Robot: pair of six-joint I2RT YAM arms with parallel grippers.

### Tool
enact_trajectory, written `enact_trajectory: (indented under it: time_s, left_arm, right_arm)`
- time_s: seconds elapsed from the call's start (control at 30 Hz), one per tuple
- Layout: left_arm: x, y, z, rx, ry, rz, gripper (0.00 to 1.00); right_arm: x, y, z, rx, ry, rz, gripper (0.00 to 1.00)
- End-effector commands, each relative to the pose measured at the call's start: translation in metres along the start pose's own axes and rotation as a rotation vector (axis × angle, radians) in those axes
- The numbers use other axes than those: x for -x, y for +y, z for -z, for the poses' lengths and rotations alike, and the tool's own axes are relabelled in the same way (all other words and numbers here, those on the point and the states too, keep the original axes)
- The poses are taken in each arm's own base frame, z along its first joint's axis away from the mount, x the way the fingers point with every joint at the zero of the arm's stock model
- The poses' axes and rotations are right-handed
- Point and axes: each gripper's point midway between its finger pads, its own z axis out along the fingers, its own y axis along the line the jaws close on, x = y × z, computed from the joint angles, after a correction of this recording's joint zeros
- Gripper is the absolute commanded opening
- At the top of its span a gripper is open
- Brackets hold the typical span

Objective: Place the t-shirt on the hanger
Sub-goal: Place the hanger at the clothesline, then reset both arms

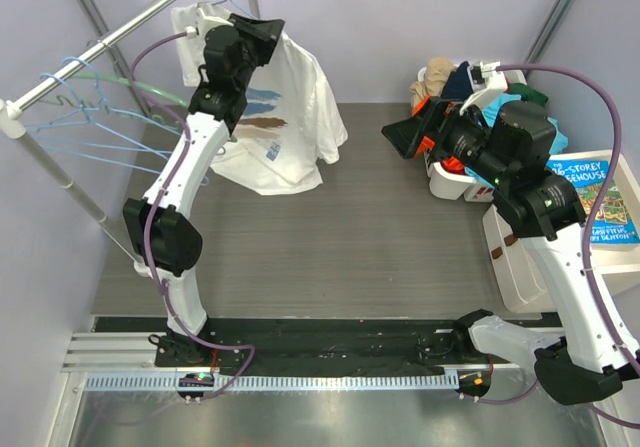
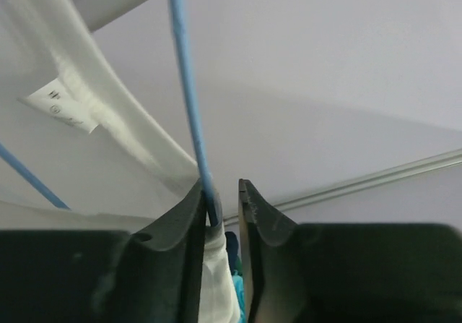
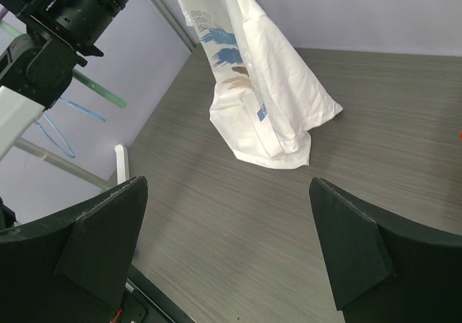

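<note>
My left hand point(image 2: 222, 193) is far left by the rail point(image 1: 120, 32), fingers almost together around the hanger point(image 2: 186, 84) wire; I cannot tell if they pinch it. The t-shirt point(image 1: 290, 107) hangs there, its hem on the desk point(image 1: 330, 237). My right hand point(image 3: 229, 186) gapes wide, right side.

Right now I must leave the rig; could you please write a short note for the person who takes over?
Left gripper: slightly open around the hanger wire and some shirt fabric, up by the rail.
Right gripper: open, empty, over the table.
Done: the t-shirt hangs from the hanger, hem on the table.
Remaining: I cannot tell if the hook is on the rail; check, then open fully.
</note>
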Motion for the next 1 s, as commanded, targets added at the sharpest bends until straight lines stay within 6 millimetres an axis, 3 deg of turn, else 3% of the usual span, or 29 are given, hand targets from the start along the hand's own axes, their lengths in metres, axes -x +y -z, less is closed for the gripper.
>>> enact_trajectory:
  time_s: [0.0, 0.1, 0.13, 0.17, 0.23, 0.3, 0.33, 0.37, 0.4, 0.43, 0.57, 0.63, 0.7, 0.77, 0.8, 0.83, 0.93, 0.97]
  left_arm:
    - [0.035, -0.052, 0.009, -0.144, -0.101, 0.001, 0.29]
    - [0.028, -0.055, 0.016, -0.186, -0.073, -0.025, 0.48]
    - [0.030, -0.067, 0.025, -0.216, -0.073, -0.040, 0.55]
    - [0.025, -0.062, 0.028, -0.209, -0.059, -0.052, 0.59]
    - [0.029, -0.073, 0.045, -0.226, -0.059, -0.089, 0.69]
    - [0.023, -0.061, 0.055, -0.175, -0.048, -0.127, 0.75]
    - [0.015, -0.051, 0.061, -0.131, -0.027, -0.148, 0.86]
    - [0.019, -0.056, 0.076, -0.126, -0.036, -0.197, 0.89]
    - [0.010, -0.037, 0.080, -0.065, -0.015, -0.227, 0.91]
    - [0.010, -0.032, 0.088, -0.034, -0.019, -0.249, 0.95]
    - [0.018, -0.020, 0.118, 0.048, -0.040, -0.422, 0.98]
    - [0.009, -0.013, 0.127, 0.074, -0.015, -0.498, 0.98]
    - [0.009, -0.021, 0.141, 0.052, -0.012, -0.626, 0.99]
    - [-0.009, -0.033, 0.154, 0.005, 0.036, -0.743, 1.00]
    - [-0.013, -0.034, 0.163, -0.008, 0.066, -0.881, 1.00]
    - [-0.031, -0.047, 0.174, -0.058, 0.106, -0.950, 1.00]
    - [-0.052, -0.055, 0.206, -0.139, 0.196, -1.186, 1.00]
    - [-0.051, -0.058, 0.215, -0.153, 0.213, -1.211, 1.00]
  right_arm:
    - [0.003, -0.001, 0.000, -0.002, -0.018, 0.006, 1.00]
    - [0.006, 0.001, 0.003, 0.001, -0.026, 0.017, 1.00]
    - [0.007, 0.001, 0.005, 0.002, -0.032, 0.022, 1.00]
    - [0.008, 0.002, 0.006, 0.005, -0.034, 0.026, 1.00]
    - [0.010, 0.003, 0.010, 0.004, -0.045, 0.028, 1.00]
    - [0.011, 0.005, 0.014, 0.011, -0.048, 0.029, 1.00]
    - [0.012, 0.007, 0.018, 0.014, -0.055, 0.028, 1.00]
    - [0.013, 0.007, 0.019, 0.013, -0.057, 0.028, 1.00]
    - [0.012, 0.007, 0.021, 0.015, -0.055, 0.032, 1.00]
    - [0.011, 0.008, 0.023, 0.017, -0.051, 0.035, 1.00]
    - [0.011, 0.009, 0.032, 0.018, -0.047, 0.057, 1.00]
    - [0.012, 0.008, 0.035, 0.009, -0.051, 0.075, 1.00]
    - [0.014, 0.008, 0.041, 0.007, -0.061, 0.092, 1.00]
    - [0.013, 0.005, 0.044, -0.005, -0.060, 0.122, 1.00]
    - [0.014, 0.005, 0.049, -0.008, -0.071, 0.136, 1.00]
    - [0.010, 0.001, 0.051, -0.023, -0.063, 0.165, 1.00]
    - [0.005, -0.007, 0.064, -0.062, -0.054, 0.215, 1.00]
    - [0.003, -0.013, 0.068, -0.086, -0.050, 0.257, 1.00]
